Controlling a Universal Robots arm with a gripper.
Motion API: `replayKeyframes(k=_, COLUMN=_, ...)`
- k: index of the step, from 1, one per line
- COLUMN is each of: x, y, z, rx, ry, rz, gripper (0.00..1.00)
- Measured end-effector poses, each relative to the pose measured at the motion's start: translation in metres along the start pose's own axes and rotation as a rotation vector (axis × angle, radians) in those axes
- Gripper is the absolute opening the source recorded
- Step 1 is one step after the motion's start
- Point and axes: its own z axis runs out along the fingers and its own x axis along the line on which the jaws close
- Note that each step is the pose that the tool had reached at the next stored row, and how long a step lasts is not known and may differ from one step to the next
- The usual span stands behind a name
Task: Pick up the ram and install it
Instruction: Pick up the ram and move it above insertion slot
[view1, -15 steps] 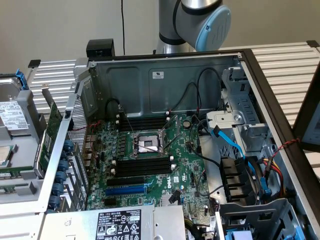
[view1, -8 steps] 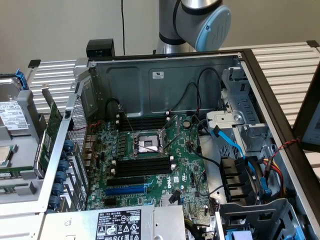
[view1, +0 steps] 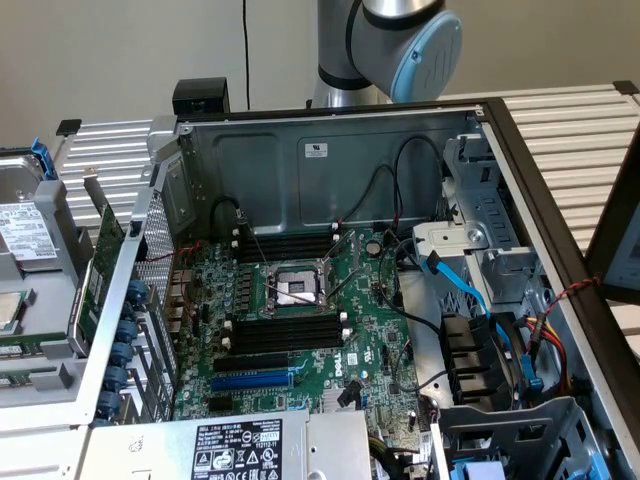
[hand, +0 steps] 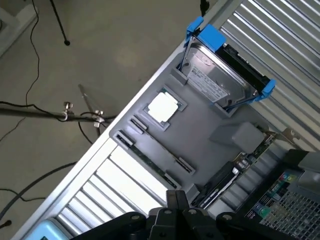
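My gripper (hand: 178, 201) is clenched, fingers pressed together with nothing between them, above the grey parts tray (hand: 200, 137), which sits at the exterior view's left of the open computer case (view1: 270, 170). The ram (hand: 146, 159) lies in that tray near the fingertips but apart from them, on edge in a long holder beside the processor (hand: 162, 106). It is a thin, dark green stick, its chips too small to tell.

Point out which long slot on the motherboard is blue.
The blue slot lies closest to the white-labelled power supply. The neighbouring slot and the memory slots by the processor socket are all black.
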Motion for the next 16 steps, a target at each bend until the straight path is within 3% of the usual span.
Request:
replayKeyframes(k=9, x=0.0000, y=0.0000, z=0.0000, rx=0.0053, ry=0.0097, rz=-0.164, gripper=0.11)
replayKeyframes(k=16, x=0.0000, y=0.0000, z=0.0000, rx=0.0257, ry=0.0243, rz=-0.271, gripper=0.11)
